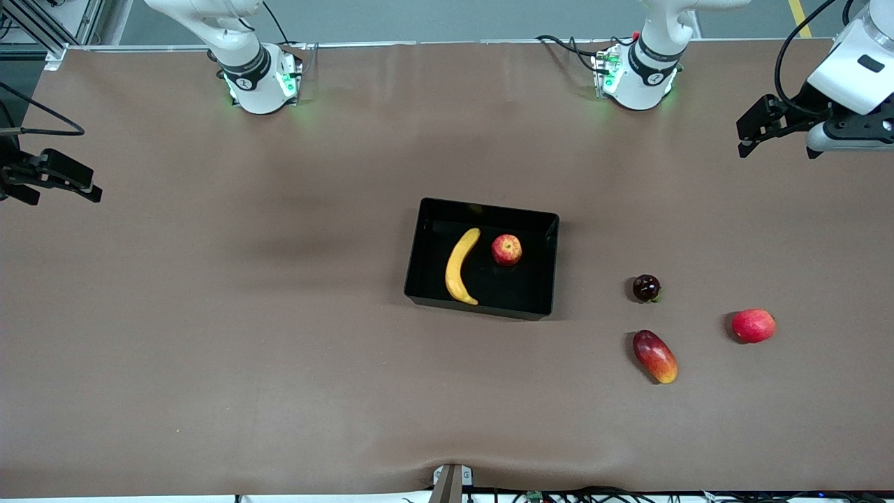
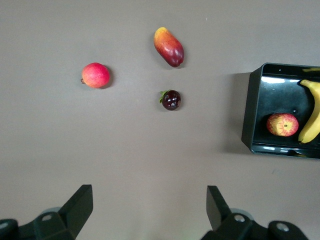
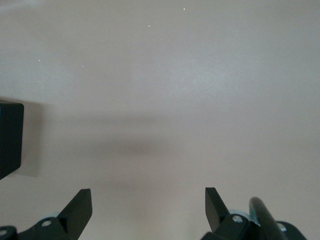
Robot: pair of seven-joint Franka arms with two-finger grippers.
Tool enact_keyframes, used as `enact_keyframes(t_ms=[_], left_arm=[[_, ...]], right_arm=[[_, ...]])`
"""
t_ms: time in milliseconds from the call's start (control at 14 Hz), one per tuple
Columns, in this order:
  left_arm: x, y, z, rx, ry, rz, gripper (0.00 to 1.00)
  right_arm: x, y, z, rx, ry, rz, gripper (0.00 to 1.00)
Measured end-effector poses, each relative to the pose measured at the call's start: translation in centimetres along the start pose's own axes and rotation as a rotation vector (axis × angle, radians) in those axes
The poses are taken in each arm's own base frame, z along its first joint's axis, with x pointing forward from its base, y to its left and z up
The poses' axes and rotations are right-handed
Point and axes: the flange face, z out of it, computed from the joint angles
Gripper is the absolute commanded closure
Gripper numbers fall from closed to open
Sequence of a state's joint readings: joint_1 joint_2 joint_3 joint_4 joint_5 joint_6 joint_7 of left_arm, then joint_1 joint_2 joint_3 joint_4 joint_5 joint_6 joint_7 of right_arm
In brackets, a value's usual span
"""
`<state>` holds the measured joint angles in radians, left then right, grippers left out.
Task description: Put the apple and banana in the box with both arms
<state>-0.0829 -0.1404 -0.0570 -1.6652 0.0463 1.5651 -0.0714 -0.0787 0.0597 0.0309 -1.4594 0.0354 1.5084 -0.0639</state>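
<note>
my jaws are spread wide and empty on both sides — left gripper (image 1: 751,136) over bare table at the left arm's end, right gripper (image 1: 66,183) over the right arm's end. the curved plain yellow banana (image 1: 461,266) and the small red apple with yellowish streaks (image 1: 506,249) lie side by side in the shallow glossy black plastic box (image 1: 480,210) mid-table. both look light; i'd judge the banana soft — best pinched mid-length — the apple firm, smooth, prone to roll.

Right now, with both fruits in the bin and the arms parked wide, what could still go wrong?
1. The banana and apple lie loose in the box; a bump could roll the apple.
2. The left gripper, open, hangs over the table's end near the mango and pinkish-red fruit; a further pick could grab a distractor.
</note>
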Motion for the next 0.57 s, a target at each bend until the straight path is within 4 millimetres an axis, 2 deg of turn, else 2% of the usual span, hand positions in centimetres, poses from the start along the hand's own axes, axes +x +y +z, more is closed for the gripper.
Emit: enact_keyframes(t_ms=[573], left_arm=[[0.07, -0.26, -0.27, 0.000, 0.006, -0.015, 0.00]], right_arm=[[-0.01, 0.03, 0.01, 0.000, -0.001, 0.001, 0.00]])
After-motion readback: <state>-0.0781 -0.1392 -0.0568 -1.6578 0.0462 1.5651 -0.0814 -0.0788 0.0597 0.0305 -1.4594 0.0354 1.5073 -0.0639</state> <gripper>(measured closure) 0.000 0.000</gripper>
